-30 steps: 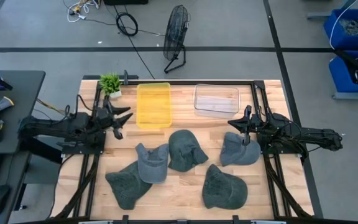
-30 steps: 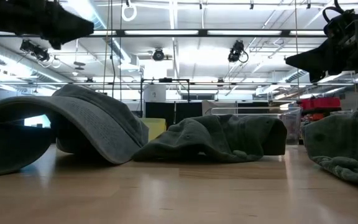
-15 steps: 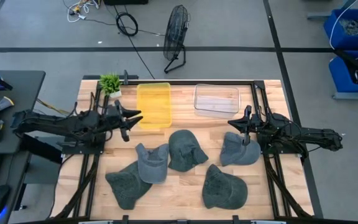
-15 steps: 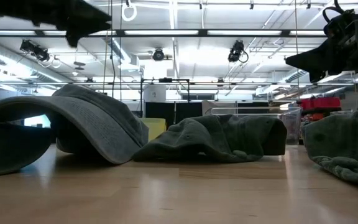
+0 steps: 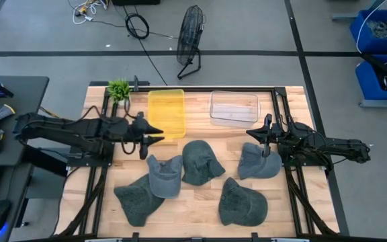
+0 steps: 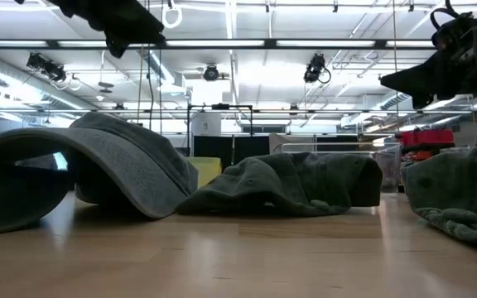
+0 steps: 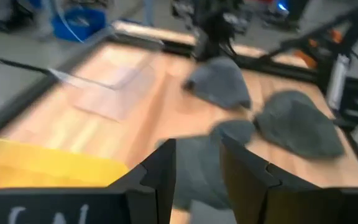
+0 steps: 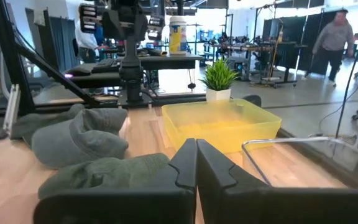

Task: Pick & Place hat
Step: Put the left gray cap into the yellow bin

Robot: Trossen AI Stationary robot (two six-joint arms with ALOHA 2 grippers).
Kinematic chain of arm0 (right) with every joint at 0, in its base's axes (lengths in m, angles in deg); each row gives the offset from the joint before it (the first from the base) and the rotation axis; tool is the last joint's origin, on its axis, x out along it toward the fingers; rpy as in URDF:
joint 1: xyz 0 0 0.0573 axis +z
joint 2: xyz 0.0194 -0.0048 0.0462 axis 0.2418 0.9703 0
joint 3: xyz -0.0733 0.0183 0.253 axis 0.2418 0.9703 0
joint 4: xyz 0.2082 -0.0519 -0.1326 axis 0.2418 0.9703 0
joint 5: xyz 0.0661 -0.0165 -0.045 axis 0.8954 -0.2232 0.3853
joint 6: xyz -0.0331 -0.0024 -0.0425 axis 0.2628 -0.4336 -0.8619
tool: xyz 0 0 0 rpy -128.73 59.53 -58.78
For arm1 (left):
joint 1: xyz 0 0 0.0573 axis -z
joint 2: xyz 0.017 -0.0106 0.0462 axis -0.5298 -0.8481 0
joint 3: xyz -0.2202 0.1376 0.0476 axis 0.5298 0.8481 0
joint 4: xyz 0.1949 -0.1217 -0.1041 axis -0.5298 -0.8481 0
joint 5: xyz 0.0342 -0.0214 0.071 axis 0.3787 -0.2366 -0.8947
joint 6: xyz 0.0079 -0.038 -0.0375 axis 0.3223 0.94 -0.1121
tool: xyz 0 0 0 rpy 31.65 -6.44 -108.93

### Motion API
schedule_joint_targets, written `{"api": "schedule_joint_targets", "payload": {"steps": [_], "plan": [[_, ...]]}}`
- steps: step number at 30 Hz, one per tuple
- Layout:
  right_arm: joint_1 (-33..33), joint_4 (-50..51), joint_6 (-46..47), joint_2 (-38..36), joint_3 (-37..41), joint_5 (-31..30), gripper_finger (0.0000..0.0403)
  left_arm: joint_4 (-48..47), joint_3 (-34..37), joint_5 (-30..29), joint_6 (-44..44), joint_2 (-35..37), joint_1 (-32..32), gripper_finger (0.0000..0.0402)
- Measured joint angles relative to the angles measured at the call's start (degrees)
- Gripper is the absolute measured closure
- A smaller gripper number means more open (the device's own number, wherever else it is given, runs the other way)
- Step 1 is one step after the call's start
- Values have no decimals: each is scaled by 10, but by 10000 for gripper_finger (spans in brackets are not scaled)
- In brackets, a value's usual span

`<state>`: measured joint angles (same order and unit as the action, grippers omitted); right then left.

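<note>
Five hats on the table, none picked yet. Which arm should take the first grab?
Left, probably. The left claw is open above the table beside the yellow bin, close to the grey cap. The right claw is shut, waiting by the clear bin.

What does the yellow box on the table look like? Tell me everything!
The yellow box is a shallow, see-through plastic tray, rectangular with rounded corners and a raised rim. It looks empty. It lies flat on the wooden table near the far edge, beside a clear box and close to a little green plant. The left gripper hangs open by its near corner, not touching it as far as I can tell.
</note>
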<state>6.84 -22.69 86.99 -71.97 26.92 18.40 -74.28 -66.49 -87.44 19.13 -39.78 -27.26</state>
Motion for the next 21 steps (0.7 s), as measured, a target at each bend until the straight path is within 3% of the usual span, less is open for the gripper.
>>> {"api": "schedule_joint_targets", "payload": {"steps": [5, 15, 21], "plan": [[0, 0, -44, 0, 0, 0, 397, -40, 0, 24, 32, -39, 0, 275], [0, 0, 36, 0, 0, 0, 397, -29, 0, 24, 8, -110, 0, 275], [0, 0, 39, 0, 0, 0, 397, 8, 0, 25, 6, -125, -2, 275]]}}
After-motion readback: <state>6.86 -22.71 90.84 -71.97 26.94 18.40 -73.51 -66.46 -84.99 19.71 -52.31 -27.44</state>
